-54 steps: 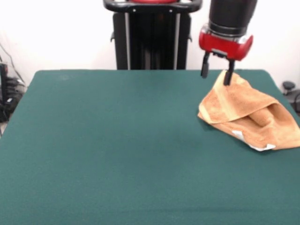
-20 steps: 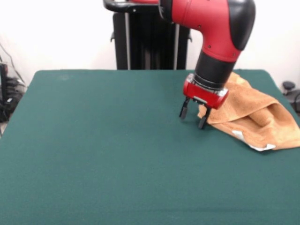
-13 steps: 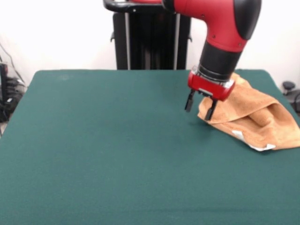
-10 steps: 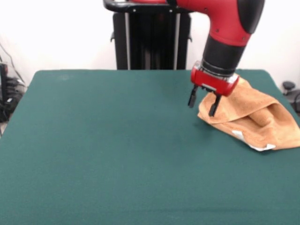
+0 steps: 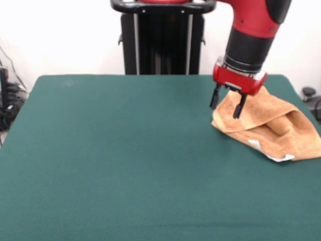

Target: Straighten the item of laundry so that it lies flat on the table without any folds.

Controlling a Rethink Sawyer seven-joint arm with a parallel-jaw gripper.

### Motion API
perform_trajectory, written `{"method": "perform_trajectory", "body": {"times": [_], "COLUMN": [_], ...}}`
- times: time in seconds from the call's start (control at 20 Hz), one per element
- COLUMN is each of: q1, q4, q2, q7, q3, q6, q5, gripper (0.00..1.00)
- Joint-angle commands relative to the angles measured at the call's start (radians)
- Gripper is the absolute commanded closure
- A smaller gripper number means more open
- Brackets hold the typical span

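Note:
The orange-tan towel (image 5: pixel 273 128) lies crumpled and folded over itself at the right side of the dark green table (image 5: pixel 125 160), with a white tag at its near edge. My gripper (image 5: pixel 226 105) hangs from the red and black arm just above the towel's left corner. It is open and empty, one finger over the cloth and the other over bare table.
The robot's black pedestal (image 5: pixel 163 42) stands at the table's far edge. The towel's right part reaches close to the table's right edge. Dark cables lie on the floor at the far left (image 5: pixel 7 108).
The open gripper came down to the table left of the towel, then rose and moved right and back toward the towel's left corner. The towel has not moved.

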Motion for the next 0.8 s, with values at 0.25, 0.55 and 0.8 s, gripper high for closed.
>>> {"method": "perform_trajectory", "body": {"times": [0.25, 0.55, 0.8], "q1": [0.022, 0.031, -0.026], "q4": [-0.016, 0.007, 0.066], "q2": [0.05, 0.071, 0.075], "q7": [0.262, 0.261, 0.235], "q3": [0.102, 0.128, 0.226], "q6": [0.054, -0.012, -0.131], "q5": [0.089, 0.106, 0.107], "gripper": [0.0, 0.0, 0.0]}}
